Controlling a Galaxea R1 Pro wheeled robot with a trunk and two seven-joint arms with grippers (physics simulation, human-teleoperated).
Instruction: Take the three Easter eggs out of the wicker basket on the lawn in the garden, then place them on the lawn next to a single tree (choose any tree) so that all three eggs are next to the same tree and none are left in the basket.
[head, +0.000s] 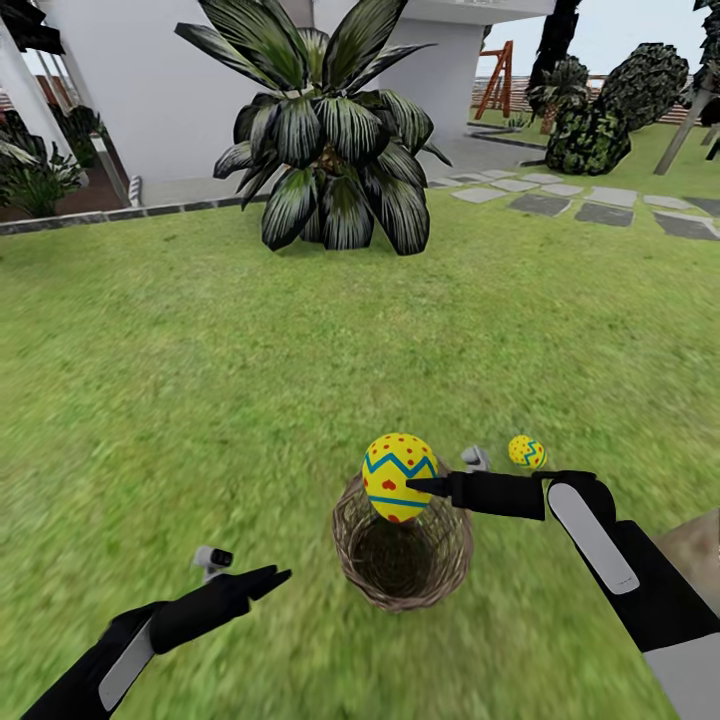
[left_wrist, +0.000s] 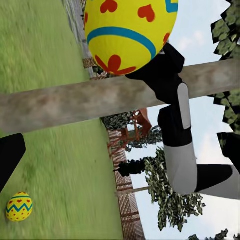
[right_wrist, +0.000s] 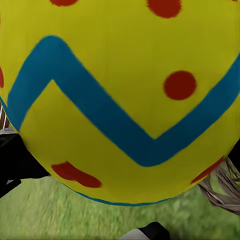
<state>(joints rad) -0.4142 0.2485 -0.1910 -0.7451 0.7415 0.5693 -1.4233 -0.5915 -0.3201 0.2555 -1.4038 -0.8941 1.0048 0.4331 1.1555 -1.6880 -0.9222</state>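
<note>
Head view: right fingers (head: 412, 487) are clamped on an egg (head: 398, 476) held just above the basket (head: 402, 548) – up close it's yellow with a blue zigzag and red dots. Second egg (head: 526, 452) sits on the lawn (head: 200, 350) further right. Left fingers (head: 268, 577) hover low at near left, spread wide open.

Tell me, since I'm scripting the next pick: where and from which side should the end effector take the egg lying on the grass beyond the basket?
Grip the loose egg across its narrow middle, coming from above. It lies alone on open lawn, apart from the wicker basket, so its rounded sides look free for fingers to close around.
</note>
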